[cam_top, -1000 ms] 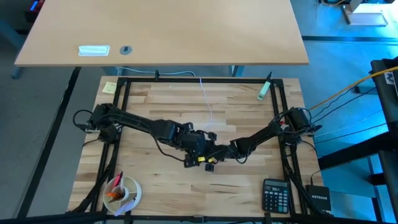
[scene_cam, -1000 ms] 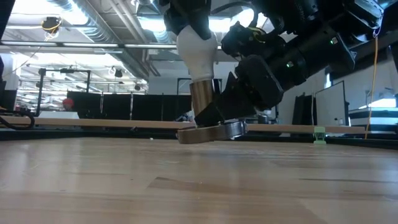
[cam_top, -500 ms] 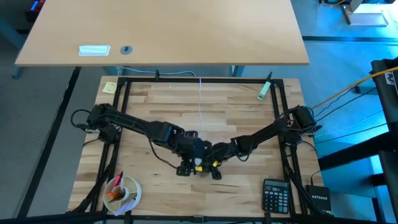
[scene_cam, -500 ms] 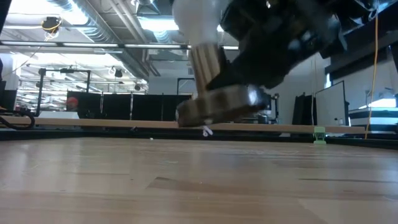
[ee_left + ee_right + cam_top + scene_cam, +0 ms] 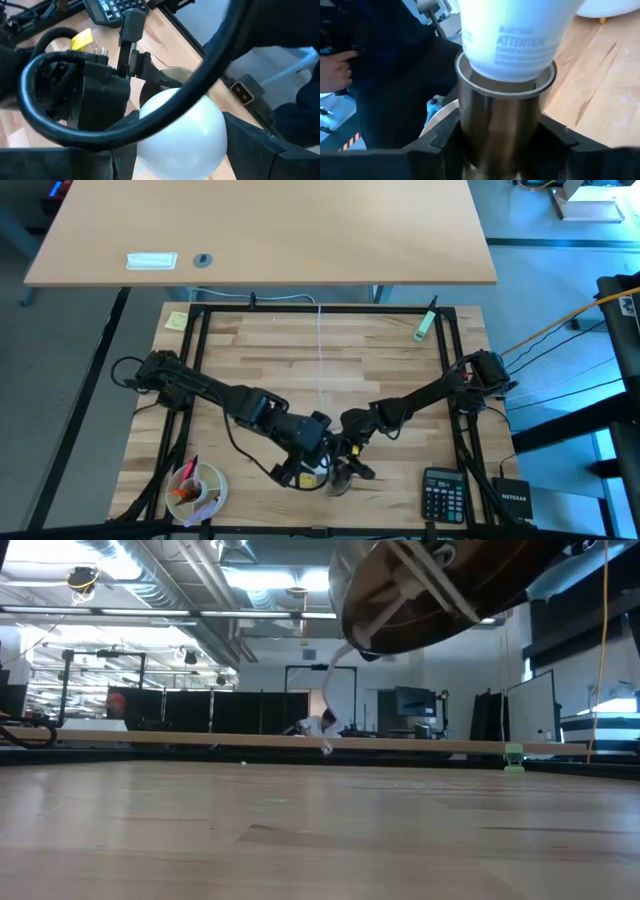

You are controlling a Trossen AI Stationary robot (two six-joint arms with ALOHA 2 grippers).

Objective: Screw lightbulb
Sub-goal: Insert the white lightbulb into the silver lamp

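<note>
1. We have the lightbulb [image 5: 181, 131] and its socket [image 5: 500, 131] lifted off the table [image 5: 260, 360], near the front edge, where both arms meet in the high view.
2. The left gripper [image 5: 181, 150] pinches the white globe; we see a dark finger [image 5: 260, 145] on each side of it.
3. The right gripper [image 5: 500, 145] clamps the silvery sleeve of the socket, with the bulb's neck seated in its mouth. The grey base disc [image 5: 430, 590] hangs tilted at the top of the low view, and the white cord [image 5: 335, 670] trails from it toward the table's far side.
4. To do this step well, we judge that the bulb's axis should stay in line with the sleeve. The right gripper should hold still while the left turns in short twists and regrips.
5. We should press lightly, since a glass globe could slip or crack under a hard squeeze. We cannot tell how deep the threads are engaged.
6. A white cup [image 5: 205, 485] at the front left corner holds orange and pink things that we cannot make out. A calculator [image 5: 443, 492] lies at the front right.
</note>
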